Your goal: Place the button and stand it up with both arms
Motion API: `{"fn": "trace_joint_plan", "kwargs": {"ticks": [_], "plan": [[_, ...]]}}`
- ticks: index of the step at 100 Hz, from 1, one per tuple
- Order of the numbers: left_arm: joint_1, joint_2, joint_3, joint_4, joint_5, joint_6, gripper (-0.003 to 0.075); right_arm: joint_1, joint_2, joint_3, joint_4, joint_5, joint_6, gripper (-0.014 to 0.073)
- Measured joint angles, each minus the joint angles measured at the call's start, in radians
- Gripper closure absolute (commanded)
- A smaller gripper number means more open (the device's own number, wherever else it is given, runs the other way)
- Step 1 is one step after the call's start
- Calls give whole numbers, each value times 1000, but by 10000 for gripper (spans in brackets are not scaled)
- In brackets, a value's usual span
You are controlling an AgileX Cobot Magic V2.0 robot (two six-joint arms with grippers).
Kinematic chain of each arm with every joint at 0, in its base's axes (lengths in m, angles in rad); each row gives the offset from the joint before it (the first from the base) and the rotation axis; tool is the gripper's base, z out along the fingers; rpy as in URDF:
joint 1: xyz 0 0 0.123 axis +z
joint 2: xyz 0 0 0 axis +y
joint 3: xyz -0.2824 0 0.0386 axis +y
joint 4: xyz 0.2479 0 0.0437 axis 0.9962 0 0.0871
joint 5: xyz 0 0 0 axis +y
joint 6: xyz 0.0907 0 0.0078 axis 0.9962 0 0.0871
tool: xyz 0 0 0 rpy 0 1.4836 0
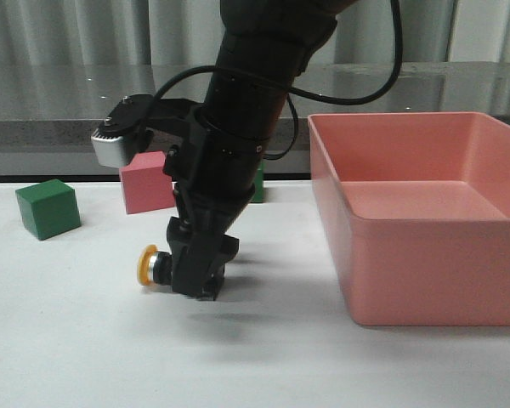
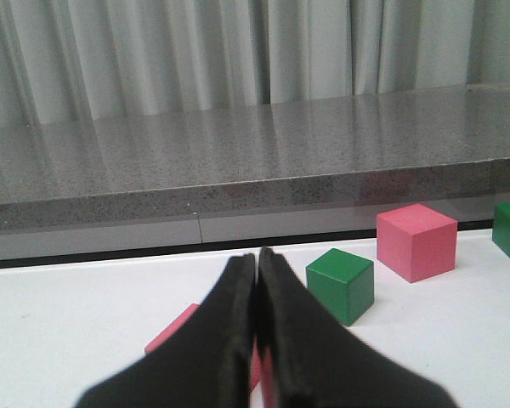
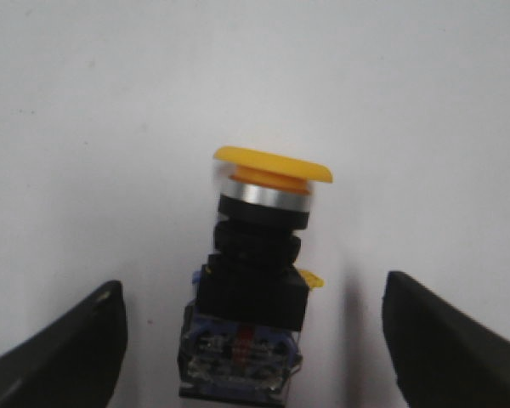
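The button [image 1: 152, 267] lies on its side on the white table, yellow-orange cap pointing left. My right gripper [image 1: 201, 282] is down at the table around its black body and clear-blue base. In the right wrist view the button [image 3: 255, 289] lies between the open fingers [image 3: 76, 348], with a gap on each side and neither finger touching it. My right gripper [image 3: 253, 287] is open. My left gripper [image 2: 257, 257] shows only in the left wrist view; its fingers are pressed together, well above the table. The left arm is out of the front view.
A large pink bin [image 1: 408, 255] stands at the right. A green cube [image 1: 47, 209], a pink cube [image 1: 146, 183] and a second green cube [image 1: 257, 184] sit behind the arm. A flat pink piece [image 2: 174, 333] lies beyond the left fingers, near cubes [image 2: 341, 285] [image 2: 416, 241].
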Motion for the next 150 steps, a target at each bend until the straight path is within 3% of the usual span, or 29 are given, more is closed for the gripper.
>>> {"fn": "trace_joint_plan", "kwargs": {"ticks": [20,31,41,59,84,105,150], "plan": [[0,0,0,0,0,0,739,0,-9,-2,-2,8,10,-52],[0,0,0,0,0,0,739,0,-44,-32,-6,47,50,23],[0,0,0,0,0,0,739,0,-98,-75,-16,91,114,199],[0,0,0,0,0,0,739,0,-210,-154,-70,182,223,674],[0,0,0,0,0,0,739,-19,-336,-173,-213,276,420,655],[0,0,0,0,0,0,739,-156,-472,-120,-320,271,659,655],[0,0,0,0,0,0,739,-546,-933,455,-341,-12,843,655]]}}
